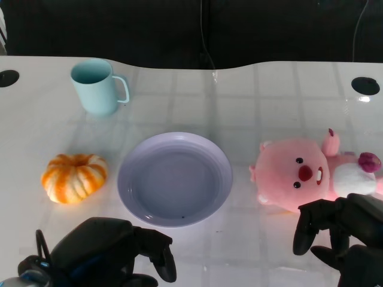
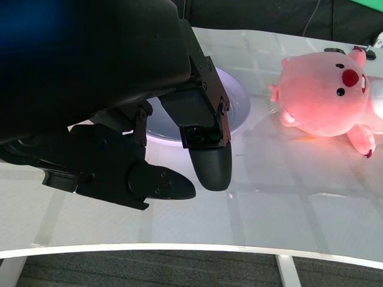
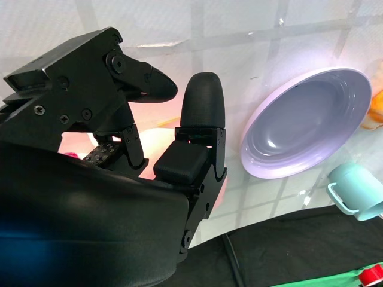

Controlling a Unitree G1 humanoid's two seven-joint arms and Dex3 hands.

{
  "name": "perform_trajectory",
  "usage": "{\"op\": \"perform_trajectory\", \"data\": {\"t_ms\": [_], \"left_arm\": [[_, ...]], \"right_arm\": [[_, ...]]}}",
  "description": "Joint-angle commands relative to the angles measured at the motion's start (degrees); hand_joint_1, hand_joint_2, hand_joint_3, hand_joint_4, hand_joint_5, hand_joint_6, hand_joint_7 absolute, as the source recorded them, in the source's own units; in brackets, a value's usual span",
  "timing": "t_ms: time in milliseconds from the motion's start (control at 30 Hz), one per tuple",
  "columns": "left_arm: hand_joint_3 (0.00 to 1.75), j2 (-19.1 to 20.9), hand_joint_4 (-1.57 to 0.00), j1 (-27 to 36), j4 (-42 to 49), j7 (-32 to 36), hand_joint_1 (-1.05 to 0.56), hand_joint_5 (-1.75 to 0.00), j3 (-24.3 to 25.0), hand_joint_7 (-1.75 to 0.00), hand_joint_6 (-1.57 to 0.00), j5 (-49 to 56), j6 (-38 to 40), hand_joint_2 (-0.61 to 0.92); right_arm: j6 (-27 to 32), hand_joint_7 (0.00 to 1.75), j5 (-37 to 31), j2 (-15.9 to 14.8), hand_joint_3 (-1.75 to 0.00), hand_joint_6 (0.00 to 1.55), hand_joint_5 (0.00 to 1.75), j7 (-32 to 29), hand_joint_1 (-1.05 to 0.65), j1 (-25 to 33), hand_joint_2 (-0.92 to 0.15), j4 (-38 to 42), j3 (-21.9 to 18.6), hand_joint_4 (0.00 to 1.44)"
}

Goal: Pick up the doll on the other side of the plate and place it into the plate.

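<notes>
White tabletop lies bare between plate (image 1: 175,179) and doll (image 1: 302,175); right robot hand (image 1: 341,236) hovers released.

Plate (image 1: 175,178) centre; doll (image 1: 305,173) right; pumpkin (image 1: 74,177) left.

The table (image 1: 251,95) at the frame's upper middle is glossy white, smooth, with glare and a faint grid pattern. The lilac plate (image 1: 175,179) at centre looks like smooth, slightly shiny plastic. The doll (image 1: 302,173) at right is soft pink plush cloth. The teal mug (image 1: 96,86), upper left, has a matt finish. The orange pumpkin (image 1: 74,177) at left looks ribbed. Both hands, left (image 1: 114,251) and right (image 1: 344,233), are matt black plastic.
</notes>
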Motion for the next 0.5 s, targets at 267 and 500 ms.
{"op": "perform_trajectory", "data": {"t_ms": [267,500], "left_arm": [[0.23,0.7,-0.73,-0.6,0.3,0.1,-0.23,-1.35,0.4,-0.77,-0.85,0.0,0.2,0.92],[0.25,0.7,-0.73,-0.5,0.4,0.0,-0.23,-1.34,0.4,-0.77,-0.85,-0.1,0.5,0.92]], "right_arm": [[0.0,1.01,-0.6,-0.9,-0.95,0.85,1.53,-0.1,-0.06,-0.5,-0.53,0.3,-0.1,0.81],[-0.4,1.01,-0.5,-0.8,-0.99,0.86,1.53,-0.3,-0.07,-0.5,-0.51,0.6,-0.1,0.81]]}}
